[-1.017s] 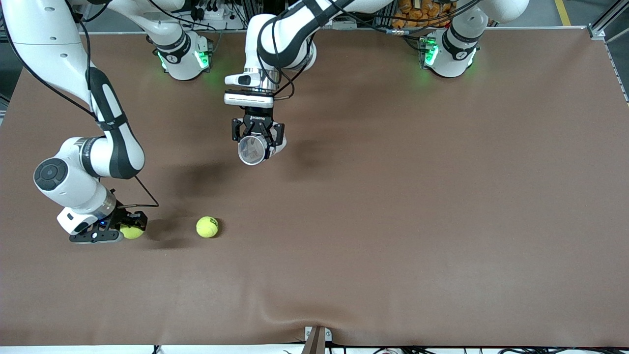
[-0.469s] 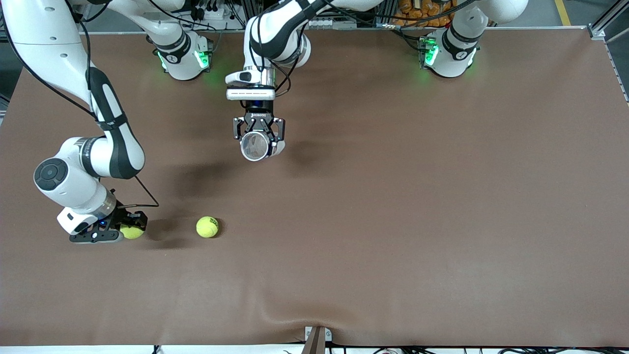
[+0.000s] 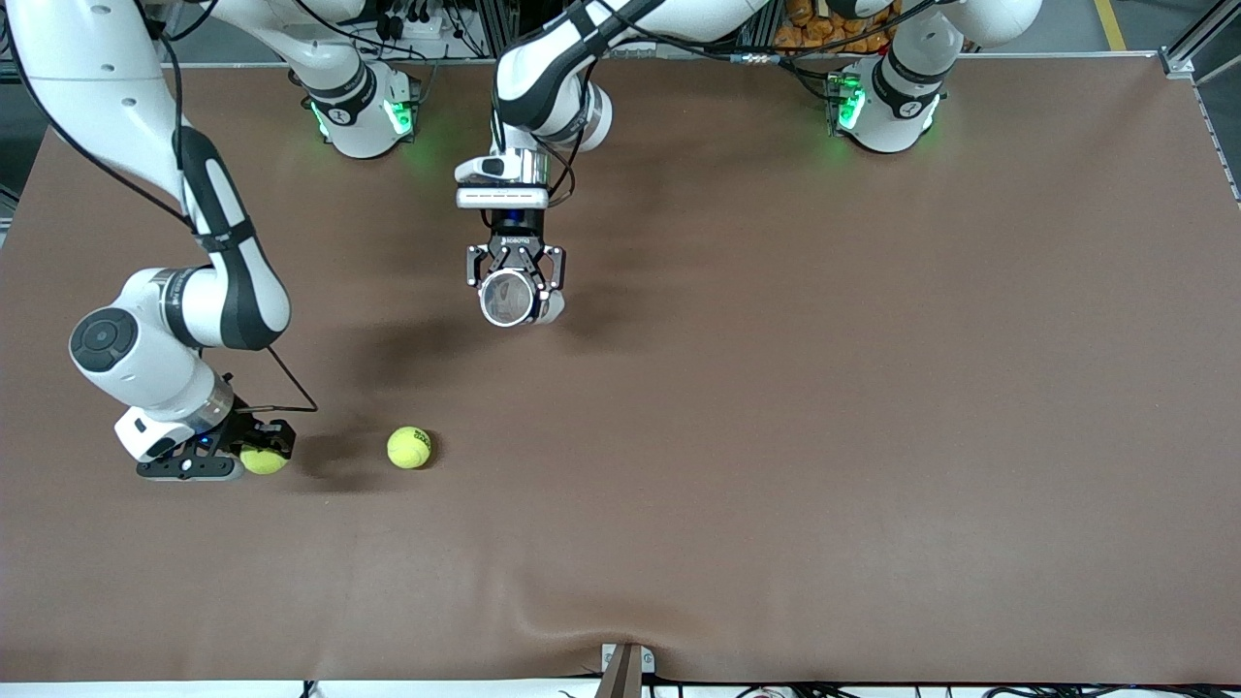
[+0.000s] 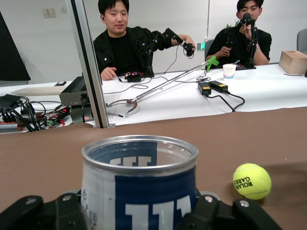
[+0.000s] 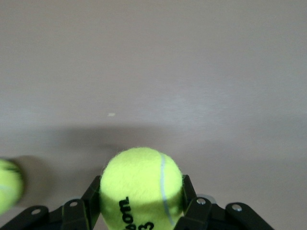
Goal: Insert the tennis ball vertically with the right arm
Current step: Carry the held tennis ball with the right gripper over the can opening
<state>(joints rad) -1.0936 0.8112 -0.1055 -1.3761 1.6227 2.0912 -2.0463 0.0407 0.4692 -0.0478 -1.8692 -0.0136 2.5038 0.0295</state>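
My right gripper (image 5: 139, 211) pinches a fuzzy yellow-green tennis ball (image 5: 140, 187) across its middle; light, springy felt grips well. My left gripper (image 3: 514, 283) clasps the clear open-topped can (image 4: 139, 179).

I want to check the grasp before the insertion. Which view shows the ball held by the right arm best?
The right wrist view: the held tennis ball fills the foreground, clamped between the right tool. The front view shows it only as a small patch partly hidden by that tool. The left wrist view shows only the loose ball, not the held one.
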